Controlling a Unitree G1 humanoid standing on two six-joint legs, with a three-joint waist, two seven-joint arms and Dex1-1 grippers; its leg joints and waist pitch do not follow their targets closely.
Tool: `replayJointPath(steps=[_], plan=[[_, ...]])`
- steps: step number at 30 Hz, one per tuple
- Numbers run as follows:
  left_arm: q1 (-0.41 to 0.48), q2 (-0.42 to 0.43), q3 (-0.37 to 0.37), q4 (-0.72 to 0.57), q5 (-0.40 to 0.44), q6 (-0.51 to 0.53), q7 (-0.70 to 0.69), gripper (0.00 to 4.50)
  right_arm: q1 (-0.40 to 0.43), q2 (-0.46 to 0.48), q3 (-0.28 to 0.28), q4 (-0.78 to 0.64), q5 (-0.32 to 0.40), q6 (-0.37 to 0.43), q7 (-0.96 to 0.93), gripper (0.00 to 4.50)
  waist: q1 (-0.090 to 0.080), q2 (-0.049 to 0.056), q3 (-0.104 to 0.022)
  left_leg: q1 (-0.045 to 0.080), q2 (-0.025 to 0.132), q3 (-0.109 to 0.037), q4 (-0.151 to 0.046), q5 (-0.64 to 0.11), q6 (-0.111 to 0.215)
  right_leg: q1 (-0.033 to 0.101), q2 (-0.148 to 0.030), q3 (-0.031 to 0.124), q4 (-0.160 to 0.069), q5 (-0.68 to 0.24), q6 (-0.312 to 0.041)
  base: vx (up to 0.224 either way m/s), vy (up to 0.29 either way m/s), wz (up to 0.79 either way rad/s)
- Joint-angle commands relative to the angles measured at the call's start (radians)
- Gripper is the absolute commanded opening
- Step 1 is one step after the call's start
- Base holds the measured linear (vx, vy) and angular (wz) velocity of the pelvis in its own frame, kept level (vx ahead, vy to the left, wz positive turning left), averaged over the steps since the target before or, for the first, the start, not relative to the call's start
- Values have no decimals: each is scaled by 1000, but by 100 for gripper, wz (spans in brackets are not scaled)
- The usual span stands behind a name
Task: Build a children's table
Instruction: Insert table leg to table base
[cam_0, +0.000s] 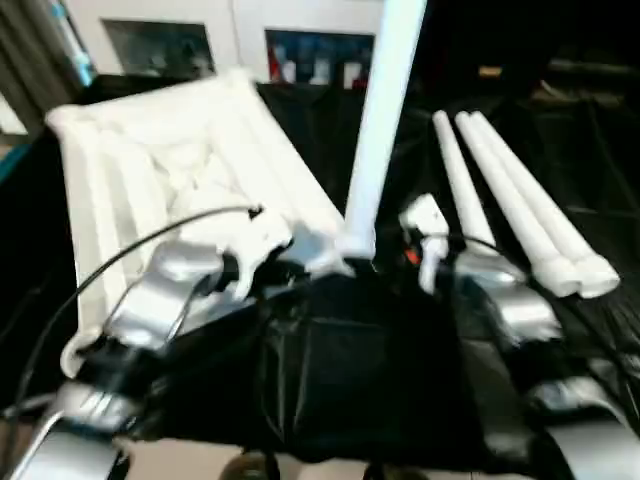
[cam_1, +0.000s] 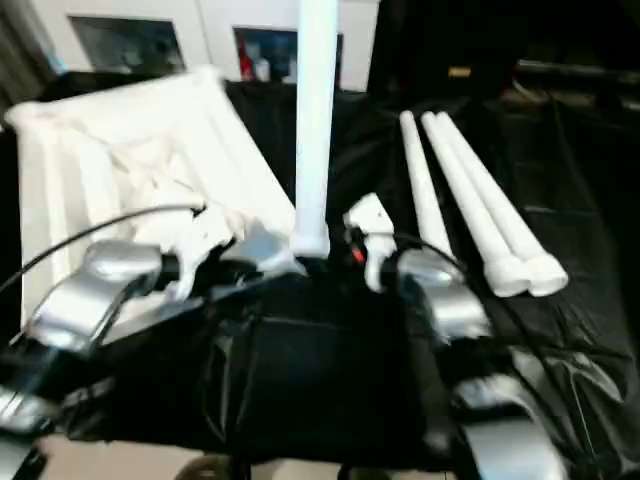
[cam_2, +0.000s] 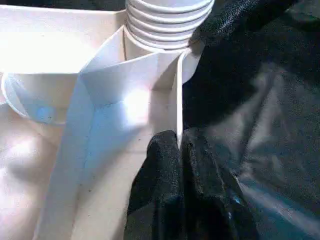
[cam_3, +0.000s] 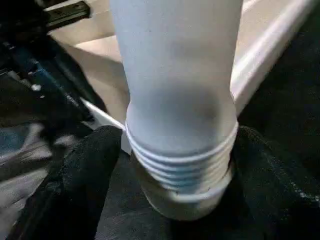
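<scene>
Table top (cam_0: 170, 160) lies upside down on black cloth (cam_0: 350, 380), ribbed underside up, on the robot's left half of the work area; its long edges run from near the robot away toward the white cabinet (cam_0: 240, 30) at the back. One leg (cam_0: 380, 120) stands upright in the top's near-right corner socket (cam_2: 165, 30), long axis vertical, upper end out of frame; its threaded end isn't fully in, rings of thread visible above the socket rim in both wrist views. Three more legs (cam_0: 520, 215) lie side by side on the cloth to the right, only the right two touching each other, long axes running near-to-far and slightly leftward, threaded ends toward the robot. Left gripper (cam_2: 180, 145) clenched on the thin rim wall of the top just beside the socket. Right gripper (cam_3: 175, 165): fingers (cam_3: 85, 170) spread either side of the upright leg's threaded base, can't tell if gripping or just around it. No readable writing or brand anywhere.
</scene>
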Motion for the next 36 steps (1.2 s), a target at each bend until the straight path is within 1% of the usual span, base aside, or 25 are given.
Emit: replayJointPath(steps=[1, 2, 4, 6, 7, 9, 13, 14, 15, 21, 22, 23, 25, 26, 30, 32, 33, 34, 36], plan=[[0, -11, -6, -60, -66, -49, -67, 0, 24, -13, 32, -57, 13, 11, 63, 374, 0, 6, -79, 33, 69, -29, -50, -58, 113, 52, -88, 47, -44, 136, -308, 0, 0, 0], [5, -8, -3, -63, -69, -52, -76, 0, 29, -19, 33, -70, 16, 12, 68, 374, 2, 6, -82, 34, 69, -29, -48, -47, 116, 52, -88, 48, -41, 152, -307, 0, 0, 0], [16, 0, -1, -66, -73, -53, -89, 0, 37, -26, 33, -89, 25, 11, 82, 374, 3, 6, -83, 32, 68, -29, -46, -42, 121, 52, -87, 47, -39, 159, -310, 0, 0, 0], [19, 3, -3, -65, -72, -57, -92, 0, 39, -27, 34, -96, 28, 9, 87, 374, 3, 6, -82, 32, 68, -29, -46, -48, 122, 51, -88, 47, -39, 153, -311, 0, 0, 0], [24, 7, -5, -64, -72, -63, -95, 0, 42, -29, 36, -103, 32, 10, 92, 374, 3, 6, -82, 32, 69, -30, -46, -61, 118, 51, -89, 47, -41, 129, -310, 0, 0, 0], [28, 11, -8, -63, -73, -69, -98, 0, 46, -29, 37, -110, 33, 17, 96, 374, 3, 6, -83, 32, 69, -30, -46, -65, 113, 53, -89, 47, -41, 117, -309, 0, 0, 0], [33, 15, -9, -61, -71, -74, -109, 0, 54, -26, 40, -121, 39, 35, 101, 374, 4, 6, -84, 32, 68, -31, -43, -54, 113, 52, -88, 47, -38, 126, -308, 0, 0, 0], [34, 17, -10, -61, -71, -75, -111, 0, 56, -25, 41, -123, 41, 41, 103, 358, 4, 6, -84, 31, 67, -31, -43, -53, 114, 52, -87, 47, -37, 128, -308, 0, 0, 0], [34, 18, -11, -61, -72, -76, -112, 0, 57, -25, 42, -124, 41, 45, 103, 358, 4, 6, -84, 31, 68, -31, -43, -57, 113, 51, -88, 47, -38, 121, -308, 0, 0, 0], [35, 21, -13, -60, -73, -77, -115, 0, 71, -26, 48, -126, 49, 72, 118, 308, 5, 7, -80, 33, 68, -32, -46, -115, 80, 50, -89, 49, -45, 31, -301, 0, 0, 0], [35, 22, -14, -58, -73, -78, -116, 0, 74, -23, 46, -125, 54, 76, 117, 304, 5, 10, -81, 32, 68, -33, -46, -120, 74, 50, -90, 49, -46, 25, -299, 0, 0, 0], [36, 24, -14, -57, -74, -78, -122, 0, 81, -20, 44, -123, 65, 88, 117, 302, 5, 11, -82, 33, 67, -34, -46, -120, 69, 50, -90, 49, -44, 30, -300, 0, 0, 0], [36, 25, -13, -57, -74, -77, -124, 0, 83, -19, 44, -123, 70, 94, 118, 298, 6, 10, -84, 32, 66, -34, -44, -112, 70, 51, -89, 49, -42, 49, -302, 0, 0, 0], [37, 29, -14, -59, -76, -74, -133, 0, 87, -20, 44, -120, 76, 105, 126, 298, 6, 11, -85, 32, 66, -34, -43, -106, 71, 52, -90, 49, -40, 59, -304, 0, 0, 0], [41, 37, -18, -68, -85, -63, -157, 0, 92, -26, 55, -102, 74, 129, 146, 296, 8, 11, -87, 31, 65, -33, -39, -87, 86, 52, -88, 47, -35, 105, -312, 0, 0, 0], [44, 41, -20, -75, -94, -54, -171, 0, 92, -30, 63, -91, 71, 145, 153, 296, 9, 12, -87, 31, 65, -33, -39, -91, 86, 53, -89, 46, -36, 97, -315, 0, 0, 0], [44, 42, -21, -77, -95, -52, -174, 0, 92, -32, 66, -87, 69, 149, 155, 296, 10, 12, -87, 30, 65, -34, -40, -95, 83, 53, -89, 46, -37, 87, -314, 0, 0, 0], [50, 49, -26, -90, -103, -41, -192, 0, 86, -36, 80, -61, 53, 164, 156, 296, 9, 14, -82, 30, 65, -34, -42, -106, 79, 50, -88, 46, -38, 77, -314, 0, 0, 0], [57, 56, -32, -103, -108, -30, -206, 0, 80, -39, 92, -35, 37, 167, 154, 296, 7, 15, -75, 31, 67, -34, -45, -128, 72, 48, -89, 48, -42, 50, -312, 0, 0, 0]])
